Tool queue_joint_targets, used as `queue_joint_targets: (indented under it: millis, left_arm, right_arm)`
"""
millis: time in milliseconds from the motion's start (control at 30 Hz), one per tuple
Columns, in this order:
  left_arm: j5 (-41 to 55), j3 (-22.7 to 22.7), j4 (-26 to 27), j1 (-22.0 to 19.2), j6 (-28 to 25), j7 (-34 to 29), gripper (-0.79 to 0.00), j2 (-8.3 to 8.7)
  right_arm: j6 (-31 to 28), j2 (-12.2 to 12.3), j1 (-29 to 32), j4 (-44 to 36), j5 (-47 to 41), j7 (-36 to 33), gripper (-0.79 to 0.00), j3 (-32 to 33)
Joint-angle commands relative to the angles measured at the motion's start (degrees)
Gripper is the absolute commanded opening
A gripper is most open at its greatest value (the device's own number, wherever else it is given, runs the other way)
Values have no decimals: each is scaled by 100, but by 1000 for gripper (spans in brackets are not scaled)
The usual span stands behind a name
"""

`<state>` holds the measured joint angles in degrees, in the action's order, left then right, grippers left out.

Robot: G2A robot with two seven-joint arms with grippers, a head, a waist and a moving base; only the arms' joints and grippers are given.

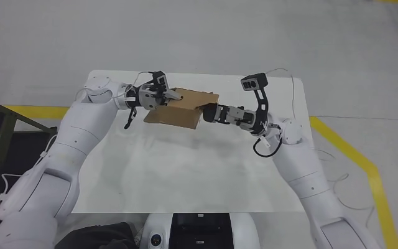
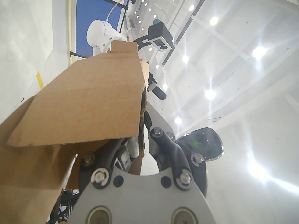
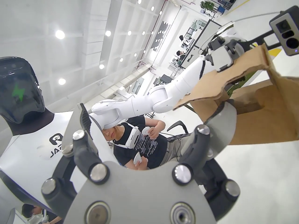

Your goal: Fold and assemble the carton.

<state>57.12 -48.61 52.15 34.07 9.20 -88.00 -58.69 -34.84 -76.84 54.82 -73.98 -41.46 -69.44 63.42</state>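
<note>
A brown cardboard carton (image 1: 180, 107), partly unfolded with loose flaps, hangs above the far half of the white table (image 1: 186, 168) between both arms. My left gripper (image 1: 166, 96) holds its left end. In the left wrist view the gripper (image 2: 142, 138) is shut on an edge of the carton wall (image 2: 88, 101), and one finger is hidden behind the cardboard. My right gripper (image 1: 205, 114) is at the carton's right end. In the right wrist view it (image 3: 153, 110) stands wide open, and one finger (image 3: 224, 115) rests against the carton's side (image 3: 257, 117) under a bent flap.
The table's near half lies bare below the arms. A thin cable (image 1: 283, 73) trails over the far right corner. Yellow floor lines (image 1: 360, 162) run past both sides of the table, and a dark frame (image 1: 15, 124) stands at the left.
</note>
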Motion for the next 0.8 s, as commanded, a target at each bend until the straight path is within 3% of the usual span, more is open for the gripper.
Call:
queue_joint_targets:
  millis: [0, 367, 767]
  left_arm:
    - [81, 59, 11, -4, 24, 0, -785, 28]
    - [545, 583, 419, -55, 112, 0, -785, 360]
    - [1202, 1268, 674, -294, 107, 0, -785, 663]
  right_arm:
    - [-13, 30, 47, -1, -22, 13, 0, 131]
    - [104, 98, 17, 343, -36, 179, 0, 438]
    - [193, -26, -432, 1089, -378, 64, 0, 108]
